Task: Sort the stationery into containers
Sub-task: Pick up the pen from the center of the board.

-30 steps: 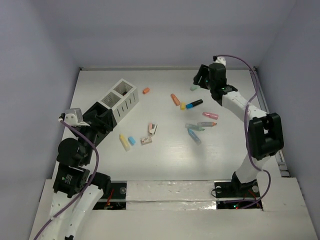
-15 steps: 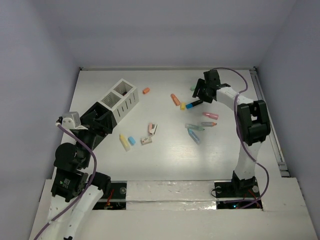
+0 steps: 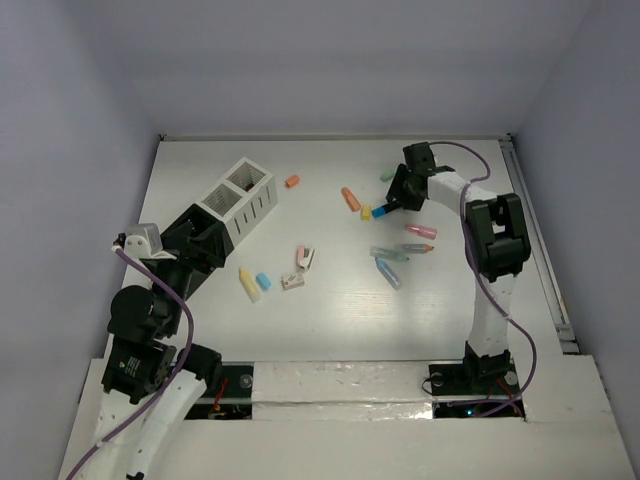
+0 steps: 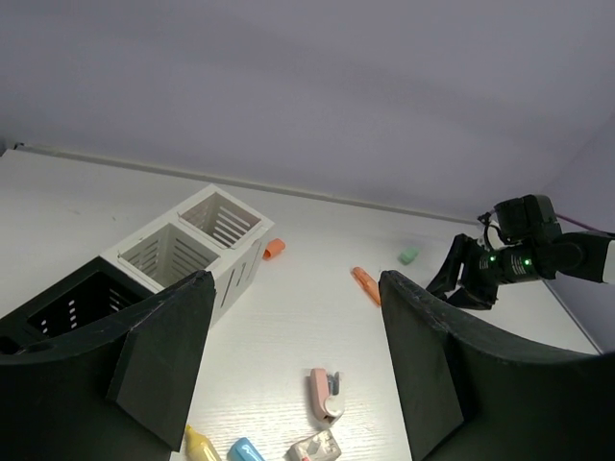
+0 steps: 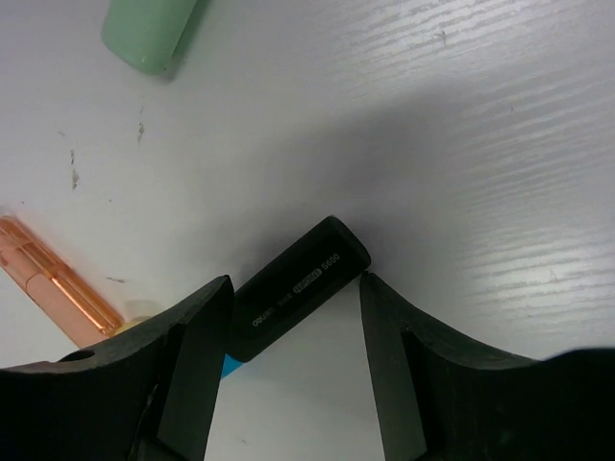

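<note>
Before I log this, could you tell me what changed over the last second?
The right gripper came in from near the far edge and down over the black marker, open jaws either side, not gripping. The left gripper hardly moved; white container, black container and other stationery stayed.

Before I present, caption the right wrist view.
Right gripper, jaws open, straddles a black marker on the white table; green piece and orange stick nearby.

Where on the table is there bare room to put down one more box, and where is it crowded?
Bare: the strip between the yellow stick and the near edge of the table; the far left corner behind the white box. Crowded: around the black marker and the pink marker.
</note>
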